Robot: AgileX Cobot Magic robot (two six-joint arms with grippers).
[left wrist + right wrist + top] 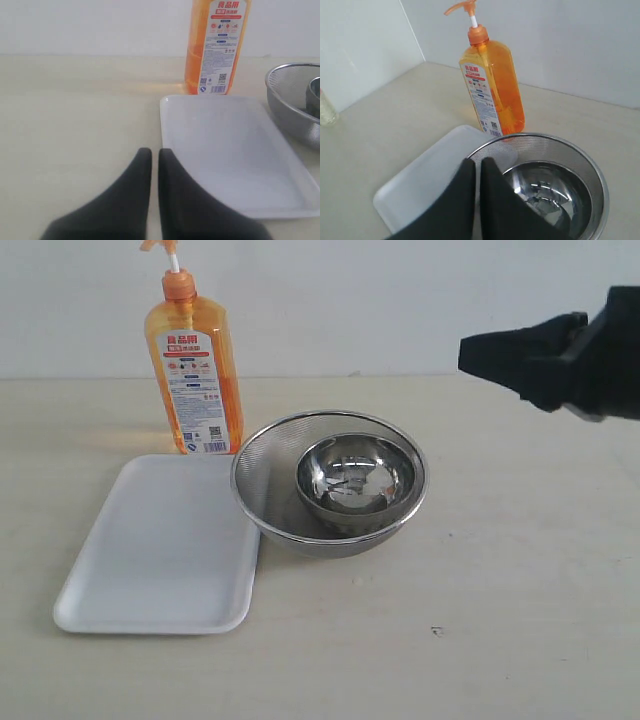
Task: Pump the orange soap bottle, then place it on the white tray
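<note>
Nothing is done yet. Nearest you, at seven o'clock in the exterior view, the flat rectangular white plastic tray point(150, 550) lies bare. Just beside it at centre is the round steel mesh strainer point(262, 480) with a shiny steel bowl point(355, 480) inside; whether its rim touches the tray is unclear. Farther back, at eleven o'clock, the tall translucent orange soap bottle point(195, 380) stands upright on the table just behind the tray, ungrasped. Your right gripper point(475, 353) hangs at two o'clock, fingers together on nothing, and your left gripper point(155, 152) is likewise closed and empty. Pumping and placing are both left. The pump head is cut off at eleven o'clock, and the left arm is outside that view.
</note>
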